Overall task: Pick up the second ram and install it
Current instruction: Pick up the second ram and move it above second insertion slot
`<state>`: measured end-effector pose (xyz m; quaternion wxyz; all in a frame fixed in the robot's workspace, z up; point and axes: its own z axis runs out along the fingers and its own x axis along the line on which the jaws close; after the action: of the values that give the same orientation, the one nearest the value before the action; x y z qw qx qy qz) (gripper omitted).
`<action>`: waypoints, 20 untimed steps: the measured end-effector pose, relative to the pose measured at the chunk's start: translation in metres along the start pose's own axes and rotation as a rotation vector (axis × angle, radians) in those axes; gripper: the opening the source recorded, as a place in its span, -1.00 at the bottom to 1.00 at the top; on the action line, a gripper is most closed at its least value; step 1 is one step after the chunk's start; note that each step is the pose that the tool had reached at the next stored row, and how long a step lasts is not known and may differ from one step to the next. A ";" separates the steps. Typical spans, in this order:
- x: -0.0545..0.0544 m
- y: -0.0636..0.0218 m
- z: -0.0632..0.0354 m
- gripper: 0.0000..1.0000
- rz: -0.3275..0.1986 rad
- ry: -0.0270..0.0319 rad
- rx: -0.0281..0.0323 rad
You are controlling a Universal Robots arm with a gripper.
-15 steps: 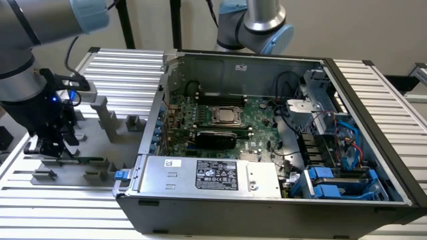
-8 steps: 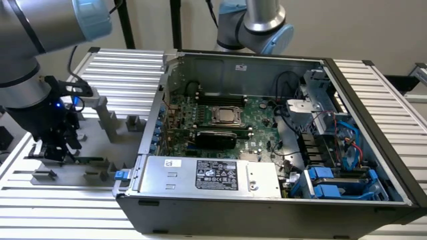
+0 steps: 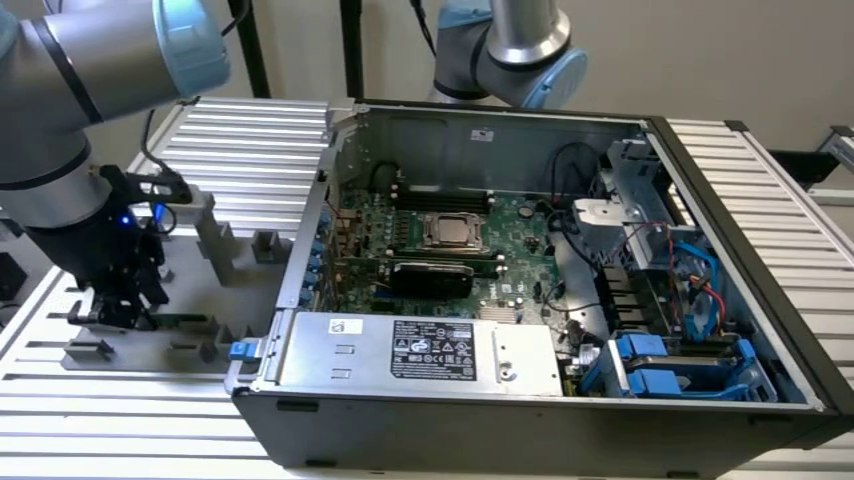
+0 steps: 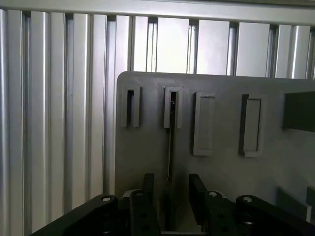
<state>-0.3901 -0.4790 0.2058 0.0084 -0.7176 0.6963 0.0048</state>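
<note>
Hand (image 4: 172, 179) spread, straddling second ram (image 4: 170, 135)

A robotics lab: open computer case (image 3: 534, 440) on aluminium-profile bench (image 3: 254, 125) beside robot arm (image 3: 60, 110).

Second ram (image 4: 170, 147) — thin, on edge

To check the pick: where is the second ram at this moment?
In the wrist view the second ram stands on edge in a grey fixture slot, between the gripper fingers. This fixture lies at the exterior view's left.
</note>
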 end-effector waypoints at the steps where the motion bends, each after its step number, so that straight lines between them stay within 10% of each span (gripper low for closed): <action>1: 0.000 0.0000 0.0016 -0.16 0.000 0.0013 -0.0002; 4: -0.002 -0.0004 0.0048 -0.16 0.000 0.0110 -0.0011; 9: -0.003 -0.0011 0.0077 -0.16 0.000 0.0438 -0.0049; 20: -0.007 -0.0013 0.0106 -0.16 0.000 0.0439 -0.0089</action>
<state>-0.3890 -0.4722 0.1953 -0.0101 -0.7176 0.6963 -0.0078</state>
